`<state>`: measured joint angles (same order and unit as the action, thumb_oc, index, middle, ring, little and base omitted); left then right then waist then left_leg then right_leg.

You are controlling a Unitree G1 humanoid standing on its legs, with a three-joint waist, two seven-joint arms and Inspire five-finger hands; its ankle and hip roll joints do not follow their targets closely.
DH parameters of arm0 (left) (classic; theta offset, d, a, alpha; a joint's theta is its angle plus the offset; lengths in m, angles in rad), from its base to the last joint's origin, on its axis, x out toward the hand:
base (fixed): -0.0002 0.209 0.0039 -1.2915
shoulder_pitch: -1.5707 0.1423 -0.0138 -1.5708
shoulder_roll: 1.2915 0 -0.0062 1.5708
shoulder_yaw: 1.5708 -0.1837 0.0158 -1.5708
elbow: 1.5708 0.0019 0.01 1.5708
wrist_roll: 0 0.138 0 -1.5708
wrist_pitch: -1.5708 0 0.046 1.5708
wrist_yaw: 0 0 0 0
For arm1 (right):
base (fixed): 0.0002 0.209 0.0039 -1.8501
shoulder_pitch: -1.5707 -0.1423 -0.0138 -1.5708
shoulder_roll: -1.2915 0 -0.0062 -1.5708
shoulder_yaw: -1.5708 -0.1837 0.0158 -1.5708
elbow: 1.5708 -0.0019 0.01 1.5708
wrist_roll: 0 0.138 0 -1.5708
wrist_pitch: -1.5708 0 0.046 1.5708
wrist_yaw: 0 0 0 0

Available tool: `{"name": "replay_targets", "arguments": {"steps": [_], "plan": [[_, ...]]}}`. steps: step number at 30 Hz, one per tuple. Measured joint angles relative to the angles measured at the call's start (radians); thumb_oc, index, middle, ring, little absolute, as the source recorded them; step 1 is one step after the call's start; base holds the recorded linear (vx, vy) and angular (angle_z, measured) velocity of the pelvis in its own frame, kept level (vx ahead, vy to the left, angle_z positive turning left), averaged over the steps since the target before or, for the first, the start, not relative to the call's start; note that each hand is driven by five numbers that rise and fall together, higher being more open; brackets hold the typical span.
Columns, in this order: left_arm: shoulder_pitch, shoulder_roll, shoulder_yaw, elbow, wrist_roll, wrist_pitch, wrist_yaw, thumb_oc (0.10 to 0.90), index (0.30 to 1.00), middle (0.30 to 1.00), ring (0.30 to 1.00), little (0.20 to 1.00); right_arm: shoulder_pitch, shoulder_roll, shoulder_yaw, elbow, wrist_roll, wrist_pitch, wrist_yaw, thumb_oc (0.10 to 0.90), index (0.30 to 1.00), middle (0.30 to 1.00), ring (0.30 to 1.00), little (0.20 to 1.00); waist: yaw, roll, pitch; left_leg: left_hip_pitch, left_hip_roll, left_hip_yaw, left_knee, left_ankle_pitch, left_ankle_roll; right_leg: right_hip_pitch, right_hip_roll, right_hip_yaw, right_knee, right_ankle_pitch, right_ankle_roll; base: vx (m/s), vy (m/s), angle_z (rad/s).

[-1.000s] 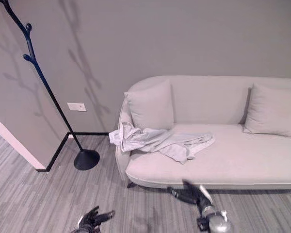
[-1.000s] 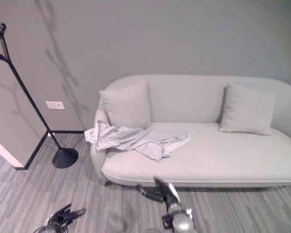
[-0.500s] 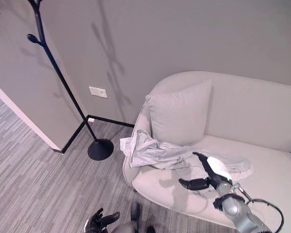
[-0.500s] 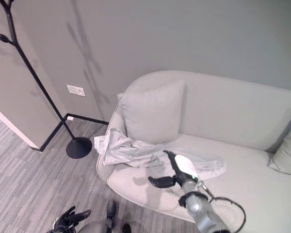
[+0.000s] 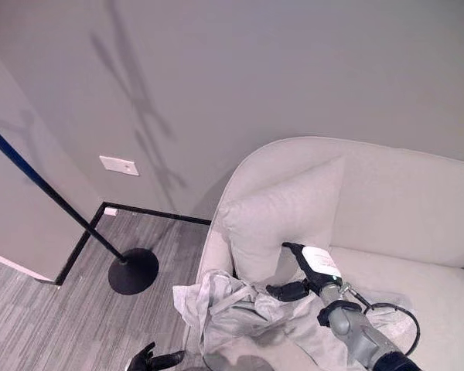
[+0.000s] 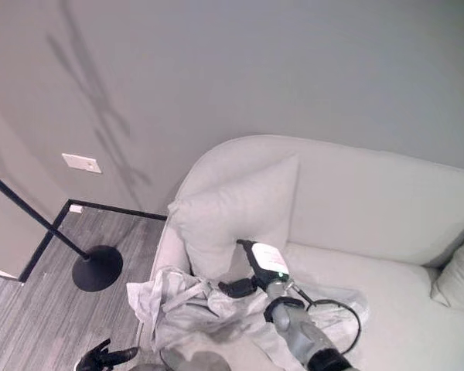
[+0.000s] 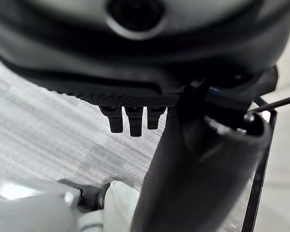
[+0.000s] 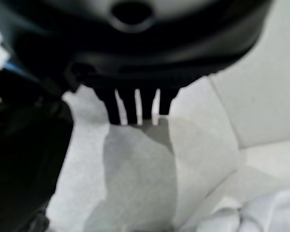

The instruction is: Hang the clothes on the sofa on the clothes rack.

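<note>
Your right hand point(image 5: 309, 272) is over the clothes point(image 5: 240, 309), fingers point(image 5: 288, 291) spread open, holding nothing. The clothes sit bunched at the sofa's point(image 5: 387, 193) lower-left end, spilling over its edge, right below the cushion point(image 5: 282, 220). Rack point(image 5: 100, 239) stands at left with bare floor point(image 5: 54, 325) around its base. Left hand point(image 5: 151, 360) hangs at the bottom edge, fingers loose.

Grey wall point(image 5: 294, 62), striped floor point(image 5: 31, 325), wall outlet point(image 5: 118, 165).
</note>
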<state>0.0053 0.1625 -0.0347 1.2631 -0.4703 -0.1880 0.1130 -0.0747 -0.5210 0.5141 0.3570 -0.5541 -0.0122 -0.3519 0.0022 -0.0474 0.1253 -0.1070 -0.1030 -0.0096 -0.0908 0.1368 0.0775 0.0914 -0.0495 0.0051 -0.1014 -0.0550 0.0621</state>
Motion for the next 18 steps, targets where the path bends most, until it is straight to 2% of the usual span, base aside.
{"name": "replay_targets", "arguments": {"steps": [3, 6, 8, 9, 10, 11, 12, 14, 16, 17, 18], "plan": [[-0.008, -0.023, 0.037, 0.017, -0.01, -0.002, 0.016, 0.8, 0.9, 0.9, 0.9, 0.9, 0.081, -0.018, -0.021, -0.111, -0.034, 0.004, -0.009, 0.8, 0.9, 0.9, 0.9, 0.9, -0.021, 0.025, 0.017, -0.021, 0.002, 0.001, 0.0, 0.004, -0.004, -0.039, -0.003, 0.002, 0.027, -0.005, 0.012, -0.26, -0.107, -0.08], [-0.021, -0.02, 0.037, -0.005, -0.043, -0.004, 0.037, 0.8, 0.9, 0.9, 0.9, 0.9, 0.06, -0.018, 0.01, -0.112, -0.041, 0.003, -0.027, 0.8, 0.9, 0.9, 0.9, 0.9, -0.017, 0.047, 0.042, -0.051, 0.032, 0.015, 0.013, 0.024, -0.002, -0.154, 0.024, 0.002, 0.297, -0.118, 0.036, -0.18, -0.114, -0.15], [-0.027, -0.021, 0.029, -0.027, -0.048, -0.007, 0.039, 0.8, 0.9, 0.9, 0.9, 0.9, 0.037, -0.018, 0.012, -0.112, -0.057, 0.003, -0.025, 0.8, 0.9, 0.9, 0.9, 0.9, -0.012, 0.048, 0.051, -0.057, 0.034, 0.005, 0.015, 0.034, -0.012, -0.12, 0.034, 0.005, 0.301, -0.147, 0.023, -0.23, -0.199, 0.14], [-0.025, -0.022, 0.001, -0.05, -0.049, -0.007, 0.045, 0.8, 0.9, 0.9, 0.9, 0.9, 0.028, -0.018, 0.011, -0.112, -0.059, 0.003, -0.025, 0.8, 0.9, 0.9, 0.9, 0.9, -0.011, 0.046, 0.058, -0.057, 0.028, -0.012, 0.014, 0.043, -0.031, -0.095, 0.042, 0.032, 0.285, -0.179, -0.008, -0.28, -0.25, 0.44], [-0.023, -0.025, -0.005, -0.056, -0.049, -0.009, 0.045, 0.8, 0.9, 0.9, 0.9, 0.9, 0.023, -0.019, 0.015, -0.111, -0.062, 0.003, -0.026, 0.8, 0.9, 0.9, 0.9, 0.9, -0.007, 0.053, 0.063, -0.055, 0.034, -0.031, 0.013, 0.057, -0.046, -0.073, 0.061, 0.021, 0.26, -0.18, -0.041, -0.33, -0.28, 0.61], [-0.022, -0.03, -0.007, -0.06, -0.049, -0.015, 0.045, 0.8, 0.9, 0.9, 0.9, 0.9, 0.023, -0.027, 0.022, -0.111, -0.063, 0.003, -0.028, 0.8, 0.9, 0.9, 0.9, 0.9, -0.006, 0.061, 0.065, -0.056, 0.045, -0.05, 0.009, 0.072, -0.066, -0.054, 0.086, 0.026, 0.238, -0.175, -0.05, -0.19, -0.154, 0.59], [-0.016, -0.032, -0.004, -0.074, -0.052, -0.021, 0.044, 0.8, 0.9, 0.9, 0.9, 0.9, 0.024, -0.036, 0.032, -0.111, -0.071, 0.003, -0.029, 0.8, 0.9, 0.9, 0.9, 0.9, 0.017, 0.062, 0.066, -0.058, 0.063, -0.07, 0.001, 0.083, -0.087, -0.046, 0.112, 0.026, 0.197, -0.152, -0.099, -0.23, -0.146, 0.43], [-0.003, -0.032, 0.002, -0.082, -0.082, -0.032, 0.045, 0.8, 0.9, 0.9, 0.9, 0.9, 0.012, -0.039, 0.038, -0.121, -0.09, -0.003, -0.03, 0.8, 0.9, 0.9, 0.9, 0.9, 0.073, 0.056, 0.073, -0.084, 0.096, -0.081, 0.008, 0.071, -0.109, -0.045, 0.151, 0.024, 0.149, -0.087, -0.128, -0.33, -0.18, 0.06], [0.028, -0.033, 0.002, -0.082, -0.107, -0.026, 0.049, 0.8, 0.9, 0.9, 0.9, 0.9, -0.003, -0.045, 0.045, -0.142, -0.099, -0.022, -0.036, 0.8, 0.9, 0.9, 0.9, 0.9, 0.089, 0.064, 0.078, -0.125, 0.124, -0.099, 0.023, 0.078, -0.12, -0.066, 0.184, 0.012, 0.142, -0.047, -0.16, -0.47, -0.138, 0.17], [0.051, -0.035, 0.0, -0.083, -0.119, -0.025, 0.051, 0.8, 0.9, 0.9, 0.9, 0.9, -0.004, -0.062, 0.051, -0.167, -0.1, -0.03, -0.051, 0.8, 0.9, 0.9, 0.9, 0.9, 0.084, 0.075, 0.088, -0.157, 0.138, -0.139, 0.036, 0.093, -0.161, -0.081, 0.206, -0.025, 0.133, -0.033, -0.179, -0.41, -0.06, 0.53], [0.054, -0.036, -0.002, -0.083, -0.119, -0.024, 0.05, 0.8, 0.9, 0.9, 0.9, 0.9, -0.013, -0.077, 0.063, -0.17, -0.1, -0.032, -0.057, 0.8, 0.9, 0.9, 0.9, 0.9, 0.081, 0.079, 0.098, -0.163, 0.144, -0.148, 0.036, 0.098, -0.176, -0.086, 0.211, -0.045, 0.133, -0.026, -0.191, -0.35, -0.027, 0.59]]}}
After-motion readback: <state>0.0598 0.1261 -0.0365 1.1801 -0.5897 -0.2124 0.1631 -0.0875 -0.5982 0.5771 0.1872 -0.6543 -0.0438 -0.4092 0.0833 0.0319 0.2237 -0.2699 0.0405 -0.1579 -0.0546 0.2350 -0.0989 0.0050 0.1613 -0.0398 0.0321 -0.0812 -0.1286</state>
